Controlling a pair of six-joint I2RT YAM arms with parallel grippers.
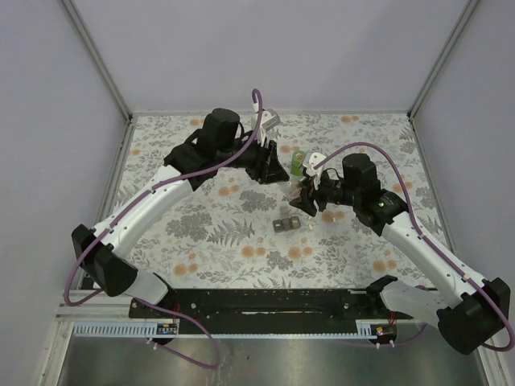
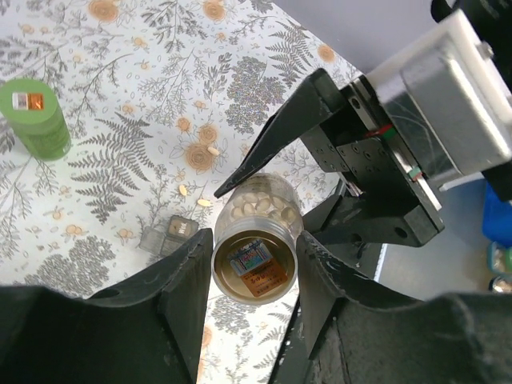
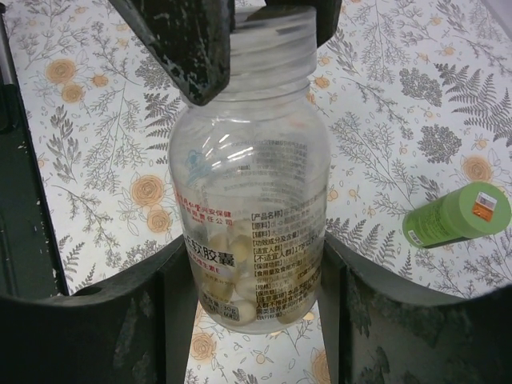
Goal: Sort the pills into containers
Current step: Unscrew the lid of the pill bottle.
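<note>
A clear pill bottle (image 3: 248,184) with pale pills in its lower end is held in the air between both grippers. My right gripper (image 3: 256,268) is shut on the bottle's body. My left gripper (image 2: 254,260) is shut on its cap (image 2: 254,268), which bears an orange and blue sticker. In the top view the two grippers, left (image 1: 278,170) and right (image 1: 310,193), meet above the table's middle. A small grey pill box (image 1: 286,224) lies below them; it also shows in the left wrist view (image 2: 168,234). Loose pills (image 2: 206,202) lie beside it.
A green bottle (image 1: 298,163) stands just behind the grippers, also seen in the left wrist view (image 2: 36,116) and right wrist view (image 3: 456,216). The floral tablecloth (image 1: 201,233) covers the table. Grey walls close off the left, back and right.
</note>
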